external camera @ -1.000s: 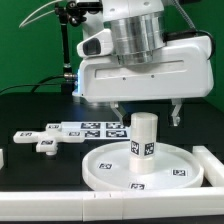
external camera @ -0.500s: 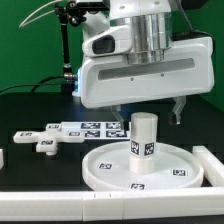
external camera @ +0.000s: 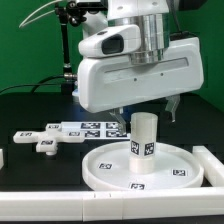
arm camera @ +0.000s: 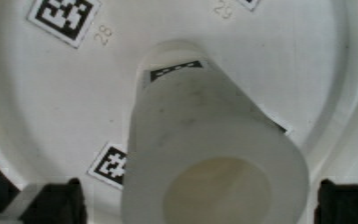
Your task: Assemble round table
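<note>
Nearest the exterior camera, a pale strip runs along the front of the black table. Just behind it the disc lies flat, rim up, with at least 2 tags on its face. A white rail lies just beside the disc at the exterior view's right.

The leg stands upright on the disc, tags on its side. Farther back at the exterior view's left, the cross lies flat on the table, well apart from the disc. The marker board lies just behind the cross.

The gripper hangs over the leg, jaws spread wide and gripping nothing. Its 2 fingers come down about level with the leg's top, 1 on each side. Whether they stand beside the leg or behind it is hard to say from this view. From the wrist, the leg rises off the disc between the dark fingertips, apparently clear of both.

A black stand with cables and a green wall close off the back.
</note>
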